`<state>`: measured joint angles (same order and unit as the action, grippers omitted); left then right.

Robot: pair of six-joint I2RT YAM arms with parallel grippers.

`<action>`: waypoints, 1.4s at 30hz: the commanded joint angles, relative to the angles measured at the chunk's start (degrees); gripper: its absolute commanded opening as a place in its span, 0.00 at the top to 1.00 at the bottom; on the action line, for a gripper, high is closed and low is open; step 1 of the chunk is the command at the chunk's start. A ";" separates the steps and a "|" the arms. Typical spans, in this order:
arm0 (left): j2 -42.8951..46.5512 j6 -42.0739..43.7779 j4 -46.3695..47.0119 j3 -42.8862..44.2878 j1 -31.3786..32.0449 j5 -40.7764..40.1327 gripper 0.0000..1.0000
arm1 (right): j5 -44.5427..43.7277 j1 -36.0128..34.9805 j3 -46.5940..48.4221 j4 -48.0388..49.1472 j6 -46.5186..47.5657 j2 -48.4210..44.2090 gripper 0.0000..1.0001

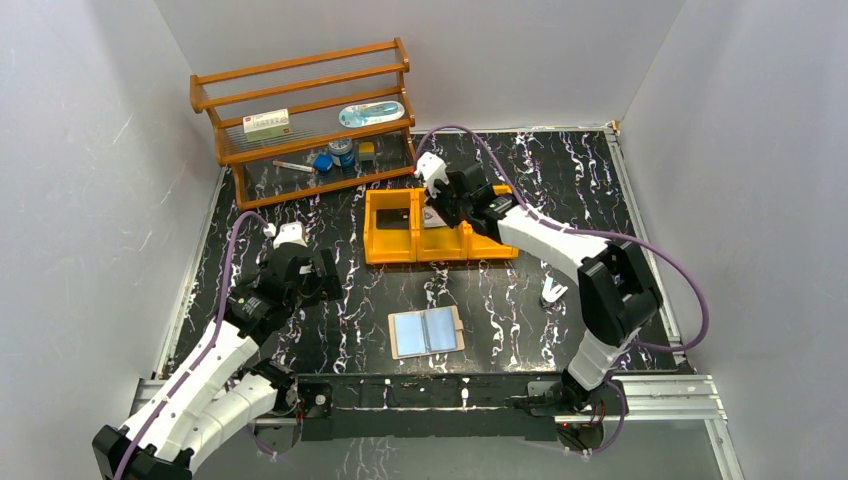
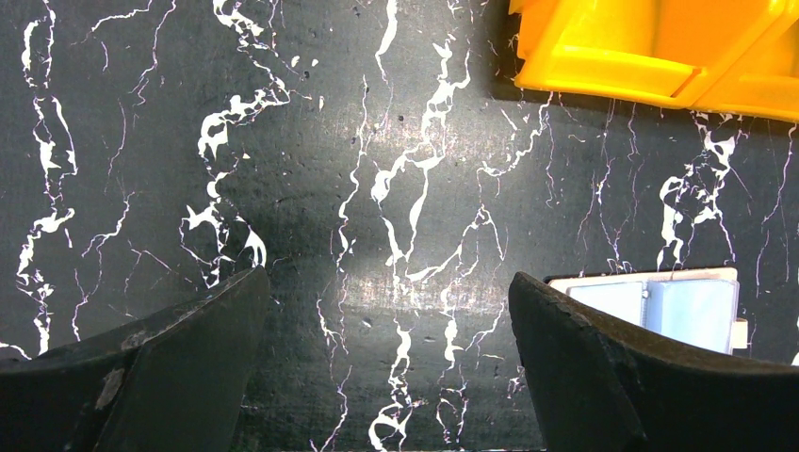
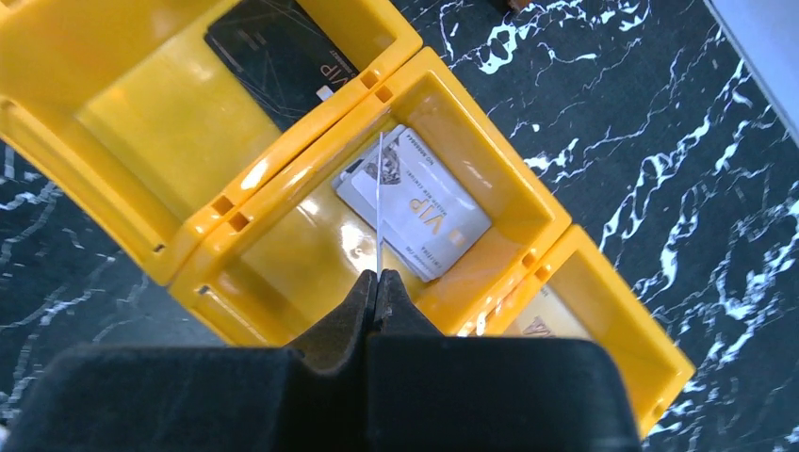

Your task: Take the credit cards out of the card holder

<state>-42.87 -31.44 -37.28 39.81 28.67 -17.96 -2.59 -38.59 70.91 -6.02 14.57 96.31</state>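
Observation:
The card holder (image 1: 426, 331) lies open and flat on the table, pale blue pockets up; its corner also shows in the left wrist view (image 2: 660, 306). My right gripper (image 3: 378, 278) is shut on a thin credit card (image 3: 380, 202) seen edge-on, held above the middle compartment of the yellow bin (image 3: 311, 179). A silvery card (image 3: 424, 212) lies in that compartment, a dark card (image 3: 278, 61) in the one beside it, a tan card (image 3: 537, 330) in the third. My left gripper (image 2: 386, 311) is open and empty over bare table, left of the holder.
The yellow bin (image 1: 390, 255) stands behind the holder. A wooden shelf rack (image 1: 300, 120) with small items stands at the back left. A small white-teal clip (image 1: 552, 291) lies right of the holder. White walls enclose the table.

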 commanded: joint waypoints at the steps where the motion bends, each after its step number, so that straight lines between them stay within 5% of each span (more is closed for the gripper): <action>1: 0.60 0.88 0.54 0.36 0.01 -0.33 0.02 | -0.42 -0.14 6.00 -3.06 14.23 2.93 1.00; 12: 0.53 0.94 0.62 0.42 -0.01 -0.57 0.02 | -7.30 -0.42 10.11 -2.04 30.83 11.11 1.00; 30: -0.18 1.25 0.80 0.28 -0.13 -0.27 0.02 | -8.35 -2.17 8.18 3.27 38.91 17.73 1.00; 34: -0.25 1.23 0.78 0.32 -0.11 -0.26 0.02 | -5.85 -2.15 6.87 2.61 38.12 15.85 0.85; 42: -0.30 1.29 0.77 0.34 -0.11 -0.15 0.02 | -6.16 -2.17 6.58 0.91 35.87 15.14 0.75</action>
<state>-43.38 -30.83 -36.45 39.81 28.67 -17.93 -8.99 -40.58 77.38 -5.02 52.03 114.69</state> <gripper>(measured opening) 0.983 0.229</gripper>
